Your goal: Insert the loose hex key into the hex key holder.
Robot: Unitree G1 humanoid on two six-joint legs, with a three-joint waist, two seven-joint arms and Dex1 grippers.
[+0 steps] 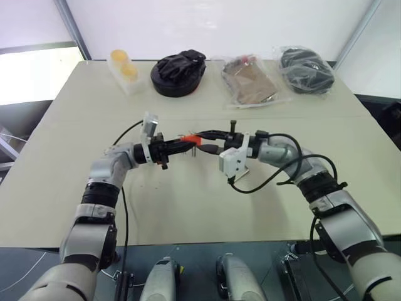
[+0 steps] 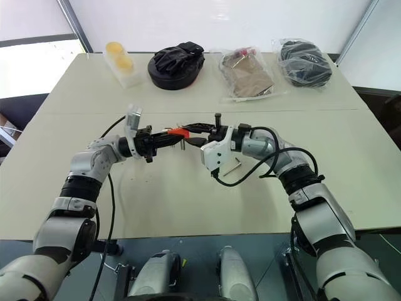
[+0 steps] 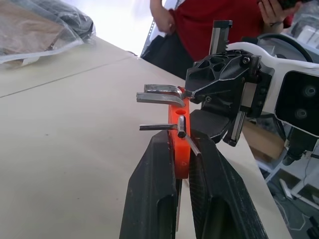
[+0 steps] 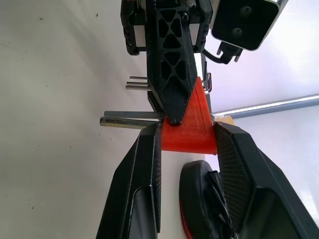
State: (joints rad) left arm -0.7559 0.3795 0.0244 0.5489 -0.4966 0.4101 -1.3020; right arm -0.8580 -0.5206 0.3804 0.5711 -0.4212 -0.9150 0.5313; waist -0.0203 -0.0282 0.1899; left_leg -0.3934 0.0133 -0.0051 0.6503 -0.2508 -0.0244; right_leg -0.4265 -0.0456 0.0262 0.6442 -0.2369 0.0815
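Orange plastic hex key holder [image 3: 179,144], light & stiff, is gripped by both left tool [image 1: 178,147] & right tool [image 4: 187,144]; loose hex key [image 2: 233,166] lies on desk [image 1: 188,207], thin, slippery, best taken mid-shank.

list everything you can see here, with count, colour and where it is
hex key holder: one, orange-red, held above the table between both grippers, short dark keys sticking out of it
loose hex key: one, dark grey, L-shaped, lying on the table under the right forearm
table: one, beige, spanning the scene
clear container: one, two yellow items inside, far left edge of the table
round black case: one, black, far side, right of the container
clear bag of brown items: one, far side, right of the case
clear bag of black items: one, far right corner
person: one, red top, standing past the table
left gripper: one, black fingers, shut on the holder
right gripper: one, black fingers, shut on the holder
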